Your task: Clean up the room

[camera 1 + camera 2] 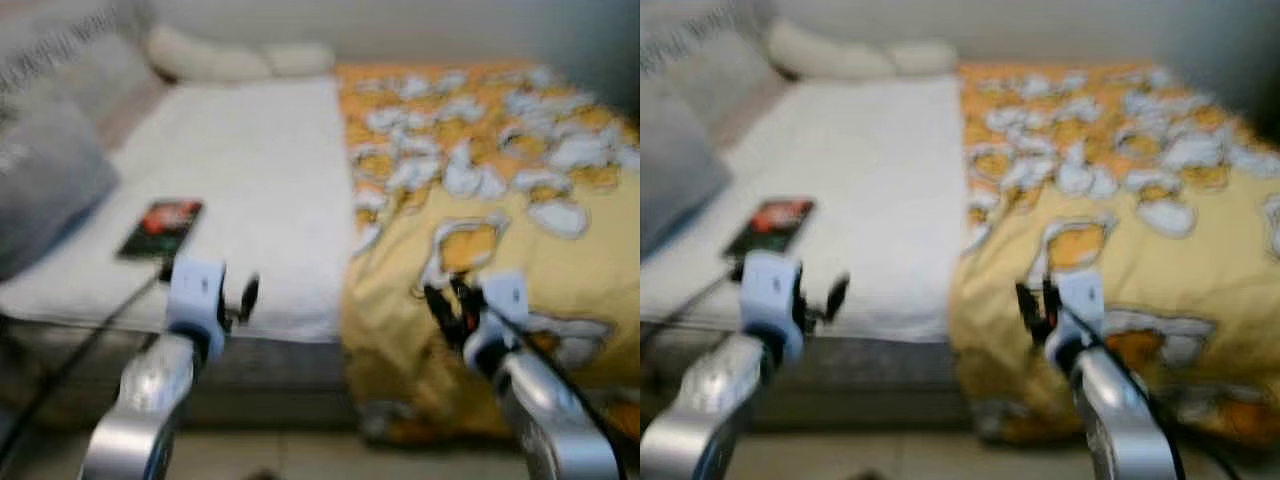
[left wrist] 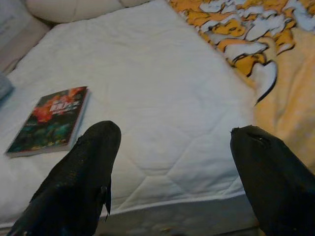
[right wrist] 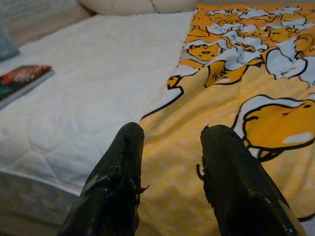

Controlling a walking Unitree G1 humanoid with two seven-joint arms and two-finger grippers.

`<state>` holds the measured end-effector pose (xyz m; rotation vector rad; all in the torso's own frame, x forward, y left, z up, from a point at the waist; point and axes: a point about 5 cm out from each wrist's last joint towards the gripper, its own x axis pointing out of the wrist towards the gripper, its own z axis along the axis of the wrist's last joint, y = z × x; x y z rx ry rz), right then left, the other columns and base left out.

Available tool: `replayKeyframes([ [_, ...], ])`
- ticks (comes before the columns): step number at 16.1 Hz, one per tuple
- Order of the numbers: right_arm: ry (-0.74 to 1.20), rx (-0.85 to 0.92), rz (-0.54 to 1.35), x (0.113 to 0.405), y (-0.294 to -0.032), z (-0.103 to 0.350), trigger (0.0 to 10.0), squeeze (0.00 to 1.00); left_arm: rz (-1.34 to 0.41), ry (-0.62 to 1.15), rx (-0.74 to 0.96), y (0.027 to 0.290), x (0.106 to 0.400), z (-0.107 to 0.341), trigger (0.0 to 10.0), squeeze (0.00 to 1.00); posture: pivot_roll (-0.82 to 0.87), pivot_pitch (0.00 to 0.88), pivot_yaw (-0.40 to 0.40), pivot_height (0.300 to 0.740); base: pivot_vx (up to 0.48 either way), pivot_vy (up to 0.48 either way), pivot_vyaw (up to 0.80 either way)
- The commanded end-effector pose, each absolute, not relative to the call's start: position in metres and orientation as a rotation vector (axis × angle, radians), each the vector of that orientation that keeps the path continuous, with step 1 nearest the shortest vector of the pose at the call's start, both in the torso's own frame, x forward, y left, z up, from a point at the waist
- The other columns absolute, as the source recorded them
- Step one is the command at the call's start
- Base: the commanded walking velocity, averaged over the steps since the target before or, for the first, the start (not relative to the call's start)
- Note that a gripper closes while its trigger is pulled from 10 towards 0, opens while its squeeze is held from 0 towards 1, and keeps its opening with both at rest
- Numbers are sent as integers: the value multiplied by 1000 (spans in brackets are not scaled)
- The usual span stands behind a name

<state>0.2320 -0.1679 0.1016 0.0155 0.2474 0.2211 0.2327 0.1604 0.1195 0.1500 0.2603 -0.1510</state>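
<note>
We see a book (image 2: 49, 120) near the bed's (image 1: 270, 190) front edge, a quilt (image 3: 246, 98) beside it; both end effectors, left (image 2: 174, 172) and right (image 3: 172, 172), gape empty.

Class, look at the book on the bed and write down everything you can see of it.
The book is a thin paperback with a dark cover showing red and orange shapes above green; its title is too blurred to read. It lies flat and closed, cover up, on the white quilted mattress, towards the robot's left side near the front edge. Nothing rests on it, and the left gripper hangs open, apart from it.
</note>
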Motion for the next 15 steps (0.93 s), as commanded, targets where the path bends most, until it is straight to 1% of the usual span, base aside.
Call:
replayKeyframes([
  [1, 247, 31, 229, 232, -166, 102, 10000, 0, -137, 235, 162, 163, 237, 126, 10000, 0, -60, 0, 64, 740, 0, 0, 0],
  [3, 295, 41, 272, 235, -159, 91, 10000, 0, -104, 235, 154, 167, 244, 123, 10000, 0, -59, 0, 53, 740, 0, 0, 0],
  [4, 300, 47, 276, 235, -158, 91, 10000, 0, -101, 231, 120, 167, 244, 125, 10000, 0, -59, 0, 52, 740, 0, 0, 0],
  [7, 300, 47, 278, 237, -158, 92, 10000, 0, -88, 217, 86, 168, 246, 128, 10000, 0, -58, 0, 45, 740, 0, 0, 0],
  [9, 310, 38, 277, 241, -159, 93, 10000, 0, -59, 206, 67, 171, 246, 130, 10000, 0, -46, 0, 20, 740, 0, 0, 0],
  [10, 338, 33, 270, 247, -158, 93, 10000, 0, -36, 194, 30, 172, 245, 132, 10000, 0, -32, 0, -3, 740, 0, 0, 0],
  [11, 358, 15, 302, 255, -152, 94, 10000, 0, 8, 180, 30, 177, 244, 135, 10000, 0, -7, 0, -35, 740, 0, 0, 0],
  [12, 355, 36, 338, 259, -147, 96, 10000, 0, 41, 171, 39, 180, 243, 138, 10000, 0, 42, 0, -89, 740, 0, 0, 0],
  [14, 355, 53, 363, 265, -142, 97, 10000, 0, 71, 153, 33, 183, 241, 142, 10000, 0, 67, 0, -116, 740, 0, 0, 0],
  [15, 353, 42, 408, 273, -134, 98, 10000, 0, 104, 136, 25, 185, 237, 147, 10000, 0, 109, 0, -160, 740, 0, 0, 0],
])
